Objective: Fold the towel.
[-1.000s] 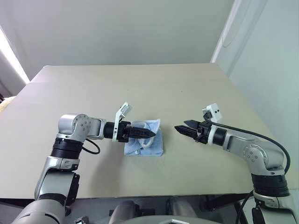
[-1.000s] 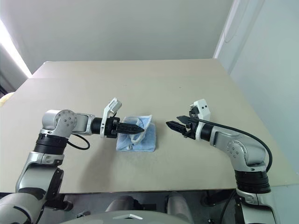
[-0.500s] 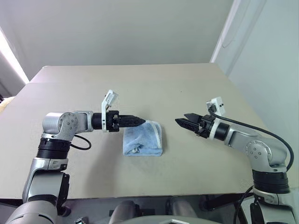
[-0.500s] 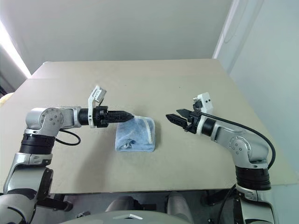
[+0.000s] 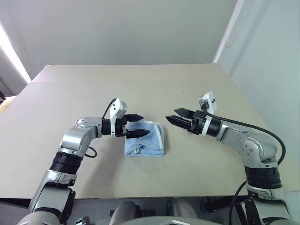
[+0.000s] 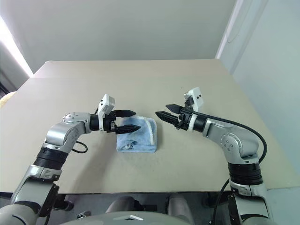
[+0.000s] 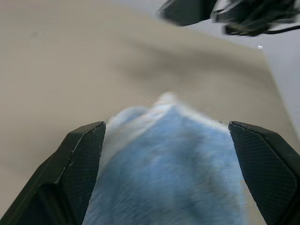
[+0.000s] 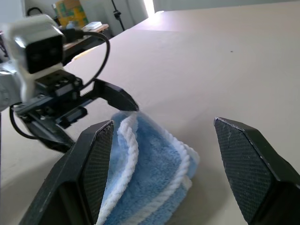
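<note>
The towel (image 5: 146, 139) is a small light-blue bundle with whitish hems, lying folded on the tan table (image 5: 140, 89). My left gripper (image 5: 140, 125) is open and points sideways over the towel's left part, its fingers side by side. I cannot tell whether either finger touches the cloth. In the left wrist view the towel (image 7: 173, 164) lies between the spread fingers (image 7: 79, 164). My right gripper (image 5: 171, 116) hangs open just off the towel's far right corner, aimed at the left gripper. In the right wrist view the towel (image 8: 150, 173) lies below and between the fingers (image 8: 248, 159).
The table's front edge (image 5: 140, 196) runs some way below the towel. A pale wall (image 5: 262, 70) stands along the table's right side. Bare tabletop stretches behind the towel and to both sides.
The left gripper rolled, so its fingers now lie side by side, and shifted over the towel's left part. The right gripper rose and moved left, closer to the towel. The towel's top lies smoother.
</note>
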`<control>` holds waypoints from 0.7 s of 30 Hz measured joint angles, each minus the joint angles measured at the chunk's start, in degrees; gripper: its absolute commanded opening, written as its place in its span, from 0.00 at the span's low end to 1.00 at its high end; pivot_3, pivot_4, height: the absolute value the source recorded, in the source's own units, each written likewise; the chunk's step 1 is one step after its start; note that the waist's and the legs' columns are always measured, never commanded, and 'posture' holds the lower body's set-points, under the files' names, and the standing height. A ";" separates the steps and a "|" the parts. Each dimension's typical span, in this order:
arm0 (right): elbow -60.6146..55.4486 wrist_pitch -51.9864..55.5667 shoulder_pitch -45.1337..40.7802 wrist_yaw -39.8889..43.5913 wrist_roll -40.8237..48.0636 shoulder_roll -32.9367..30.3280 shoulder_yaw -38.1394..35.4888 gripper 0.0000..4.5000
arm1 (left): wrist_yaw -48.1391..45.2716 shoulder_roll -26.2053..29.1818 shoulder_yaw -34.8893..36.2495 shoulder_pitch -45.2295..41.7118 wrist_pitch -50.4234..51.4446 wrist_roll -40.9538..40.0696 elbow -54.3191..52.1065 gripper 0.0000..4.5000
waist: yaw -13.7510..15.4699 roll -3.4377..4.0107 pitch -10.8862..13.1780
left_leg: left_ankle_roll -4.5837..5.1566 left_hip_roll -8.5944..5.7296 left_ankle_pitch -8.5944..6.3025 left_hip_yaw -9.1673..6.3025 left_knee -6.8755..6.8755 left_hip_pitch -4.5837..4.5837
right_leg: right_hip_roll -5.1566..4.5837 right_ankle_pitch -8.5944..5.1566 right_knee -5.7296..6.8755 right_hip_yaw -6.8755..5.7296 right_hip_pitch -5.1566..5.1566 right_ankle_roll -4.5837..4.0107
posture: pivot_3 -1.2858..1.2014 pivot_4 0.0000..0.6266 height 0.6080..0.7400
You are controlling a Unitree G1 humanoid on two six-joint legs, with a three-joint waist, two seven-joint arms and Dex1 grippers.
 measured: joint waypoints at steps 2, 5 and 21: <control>-0.02 -0.94 0.08 -0.05 -0.30 0.00 0.00 0.80 | 0.66 -1.60 -0.46 0.04 -3.72 2.00 1.71 0.99 | -0.02 0.00 0.00 | 0.00 -0.01 0.00 0.00 0.01 0.04 | 0.02 0.00 0.00 -0.01 0.05 0.01 | 0.52 0.00 0.89; -0.03 -1.51 0.45 -0.30 -1.06 0.01 0.06 0.80 | 3.46 -5.83 -2.26 0.12 -10.94 6.48 7.94 0.99 | 0.24 -0.01 -0.01 | 0.01 -0.03 0.01 0.02 0.02 0.07 | 0.09 0.00 -0.01 -0.02 0.10 0.02 | 0.52 0.00 0.89; 0.14 -3.31 0.64 0.44 -3.33 -0.91 2.20 0.80 | 10.73 -15.78 -3.42 -2.22 -39.58 17.14 30.75 0.99 | 1.29 -0.02 -0.03 | 0.02 -0.02 0.01 0.02 0.06 0.09 | 0.11 0.02 0.03 -0.07 0.13 0.04 | 0.52 0.00 0.89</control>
